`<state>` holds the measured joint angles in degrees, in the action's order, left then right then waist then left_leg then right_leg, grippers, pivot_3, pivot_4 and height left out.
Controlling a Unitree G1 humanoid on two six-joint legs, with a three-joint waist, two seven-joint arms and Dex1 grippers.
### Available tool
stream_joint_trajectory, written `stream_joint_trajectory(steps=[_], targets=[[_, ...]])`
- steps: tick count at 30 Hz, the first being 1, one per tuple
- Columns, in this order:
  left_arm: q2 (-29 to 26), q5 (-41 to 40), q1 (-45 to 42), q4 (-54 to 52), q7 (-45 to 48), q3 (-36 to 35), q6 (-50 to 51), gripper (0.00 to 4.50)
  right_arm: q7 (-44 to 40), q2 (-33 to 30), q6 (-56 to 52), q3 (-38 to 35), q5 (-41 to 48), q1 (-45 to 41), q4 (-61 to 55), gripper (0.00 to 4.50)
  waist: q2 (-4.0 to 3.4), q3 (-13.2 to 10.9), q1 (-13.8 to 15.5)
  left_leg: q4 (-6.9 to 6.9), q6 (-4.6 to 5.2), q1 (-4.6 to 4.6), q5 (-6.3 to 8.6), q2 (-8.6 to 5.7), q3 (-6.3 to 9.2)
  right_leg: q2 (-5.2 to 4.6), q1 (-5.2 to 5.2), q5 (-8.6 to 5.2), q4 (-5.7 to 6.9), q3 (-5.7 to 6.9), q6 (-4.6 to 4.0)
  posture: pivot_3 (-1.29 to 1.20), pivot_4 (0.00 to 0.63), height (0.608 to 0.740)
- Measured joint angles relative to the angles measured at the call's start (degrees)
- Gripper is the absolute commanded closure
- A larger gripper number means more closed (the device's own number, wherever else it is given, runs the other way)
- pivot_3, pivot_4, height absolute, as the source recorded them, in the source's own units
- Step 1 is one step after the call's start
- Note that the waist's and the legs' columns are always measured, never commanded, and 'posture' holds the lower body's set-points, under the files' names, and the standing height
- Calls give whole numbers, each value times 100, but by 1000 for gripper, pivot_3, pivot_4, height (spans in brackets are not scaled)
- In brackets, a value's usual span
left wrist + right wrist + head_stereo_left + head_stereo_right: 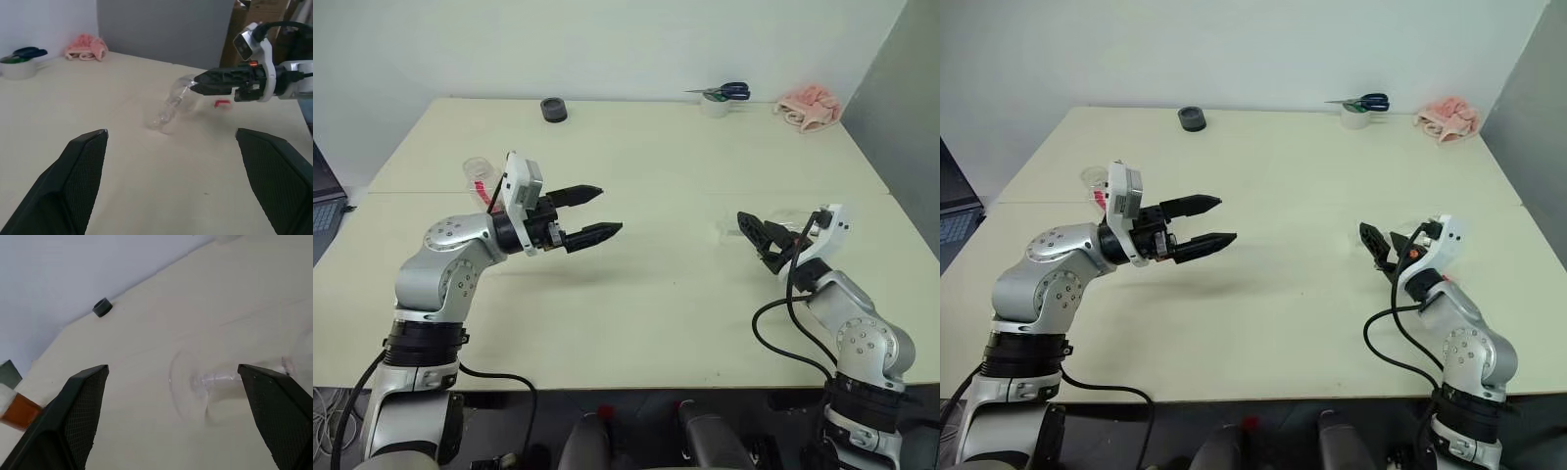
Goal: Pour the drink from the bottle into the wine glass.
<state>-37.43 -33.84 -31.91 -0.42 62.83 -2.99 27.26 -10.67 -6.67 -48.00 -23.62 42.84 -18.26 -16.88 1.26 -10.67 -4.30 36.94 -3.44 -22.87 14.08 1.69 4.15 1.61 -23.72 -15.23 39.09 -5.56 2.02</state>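
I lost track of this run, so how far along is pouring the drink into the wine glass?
Done: nothing yet. The wine glass lies on its side on the table, with no drink in it, next to the open right gripper. In hand: nothing. The left gripper is open and empty, and the bottle sits behind its wrist. Left: stand the glass up, grasp the bottle, pour.
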Motion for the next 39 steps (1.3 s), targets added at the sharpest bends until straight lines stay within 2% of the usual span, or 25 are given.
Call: stream_joint_trajectory(steps=[9, 23, 30, 33, 39], targets=[[-177, 112, 500, -894, -98, 55, 109, 32, 642, 547, 158, -238, 553, -395, 881, 0, -2, -1, -36, 0, 0, -1, 0, -1, 1, -2, 0, -2, -2, -1, 4, 0, 150, 740], [-257, 405, 736, -1004, -235, 97, -4, 32, 1207, 792, 683, -636, 1032, -995, 2047, 0, -6, -3, -42, -2, 1, -2, 0, -1, -2, -1, -1, -2, -4, -1, 3, 0, 150, 740], [-262, 493, 769, -1004, -272, 96, -29, 32, 1333, 979, 1465, -1006, 1128, -1548, 3150, 0, -6, -4, -50, -1, 1, 0, 0, 0, -3, -1, -1, -2, -2, -2, 3, 0, 150, 740], [-270, 505, 776, -1004, -275, 96, -30, 0, 1341, 1040, 1794, -1150, 1205, -1741, 3544, 884, -6, -4, -52, -2, 1, 0, 0, 0, -2, -1, 0, -2, -3, -1, 3, 0, 150, 740], [-319, 541, 800, -1004, -317, 92, -33, 0, 1473, 1214, 2318, -1510, 1551, -1960, 3975, 3015, -6, -3, -54, 0, 2, 5, 0, 0, -1, -1, 6, -1, -2, -2, 1, 0, 150, 740]])
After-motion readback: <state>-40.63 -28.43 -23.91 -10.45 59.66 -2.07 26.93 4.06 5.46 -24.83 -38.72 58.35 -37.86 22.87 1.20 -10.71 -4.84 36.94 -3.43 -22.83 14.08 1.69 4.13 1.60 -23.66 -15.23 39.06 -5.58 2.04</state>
